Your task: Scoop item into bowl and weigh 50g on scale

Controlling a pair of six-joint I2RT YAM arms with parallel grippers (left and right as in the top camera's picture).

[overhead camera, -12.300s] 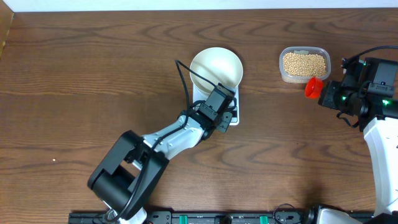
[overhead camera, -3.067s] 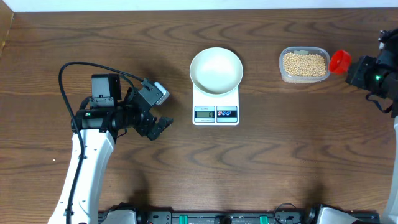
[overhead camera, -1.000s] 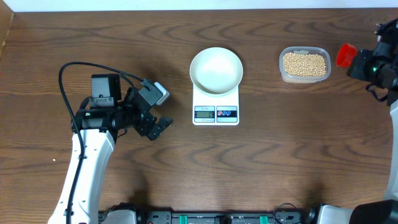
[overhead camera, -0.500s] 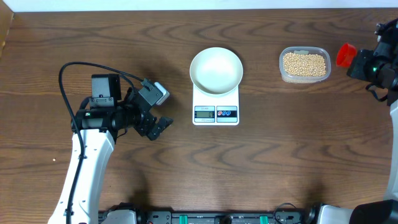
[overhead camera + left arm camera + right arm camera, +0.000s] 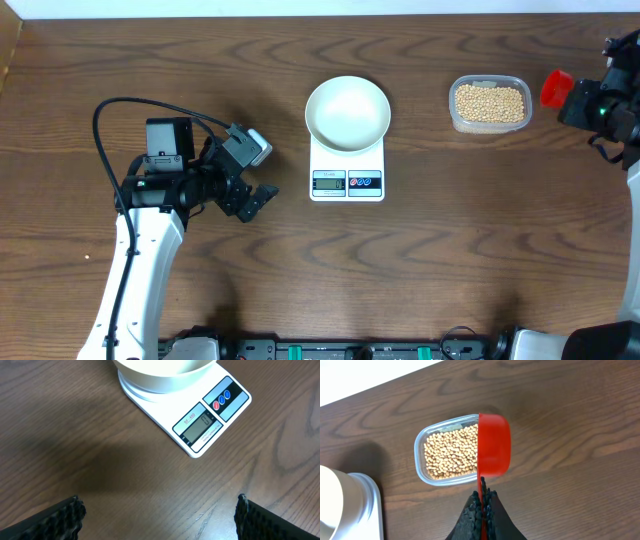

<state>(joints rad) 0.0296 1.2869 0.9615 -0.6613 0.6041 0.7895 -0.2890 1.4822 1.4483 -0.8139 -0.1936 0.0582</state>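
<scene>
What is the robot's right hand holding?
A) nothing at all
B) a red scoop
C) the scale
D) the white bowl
B: the right gripper is shut on the handle of the red scoop, near the clear tub of beans.

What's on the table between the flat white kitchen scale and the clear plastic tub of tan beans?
Only bare wooden table lies between the flat white kitchen scale and the clear plastic tub of tan beans, per the overhead view.

Dark wood table (image 5: 450, 250): white scale (image 5: 347, 182) centre; clear tub (image 5: 489, 128) at right.
</scene>
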